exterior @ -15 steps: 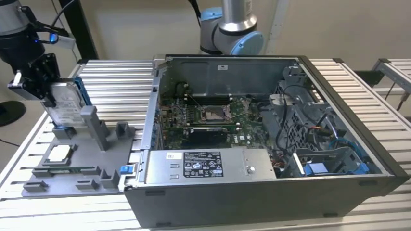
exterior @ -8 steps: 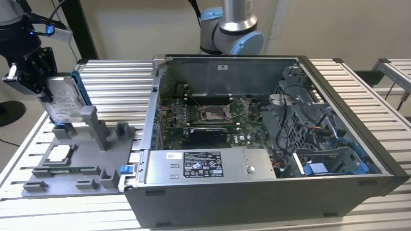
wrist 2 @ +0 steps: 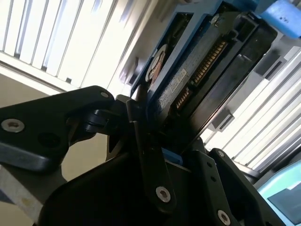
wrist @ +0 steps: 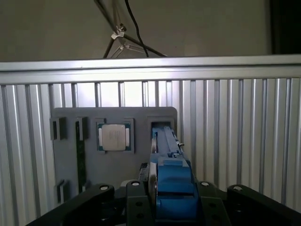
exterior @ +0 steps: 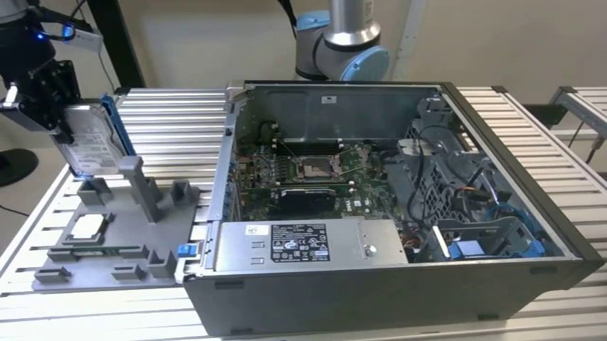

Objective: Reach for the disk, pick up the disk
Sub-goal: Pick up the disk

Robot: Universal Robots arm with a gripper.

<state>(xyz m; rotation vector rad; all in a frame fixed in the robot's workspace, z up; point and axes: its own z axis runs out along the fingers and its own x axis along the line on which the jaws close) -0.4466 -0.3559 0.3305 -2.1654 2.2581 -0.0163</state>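
Observation:
The disk (exterior: 90, 138) stands upright on edge at the exterior view's left, a silver-grey drive with a white label in a blue bracket. My gripper (exterior: 57, 106) is shut on its upper part from the left side. The disk's lower edge is clear above the slot of the grey fixture (exterior: 104, 249). In the second wrist view the disk (wrist 2: 188, 80) runs out from between the black fingers (wrist 2: 141, 141). In the first wrist view the disk (wrist: 173, 183) shows edge-on, clamped in my gripper (wrist: 171, 200).
A small square silver chip (exterior: 87, 226) lies in the fixture, and the first wrist view shows the chip (wrist: 113, 137) too. Grey posts (exterior: 142, 185) rise beside the slot. The open computer case (exterior: 379, 284) stands to the exterior view's right on the slatted metal table (exterior: 170, 114).

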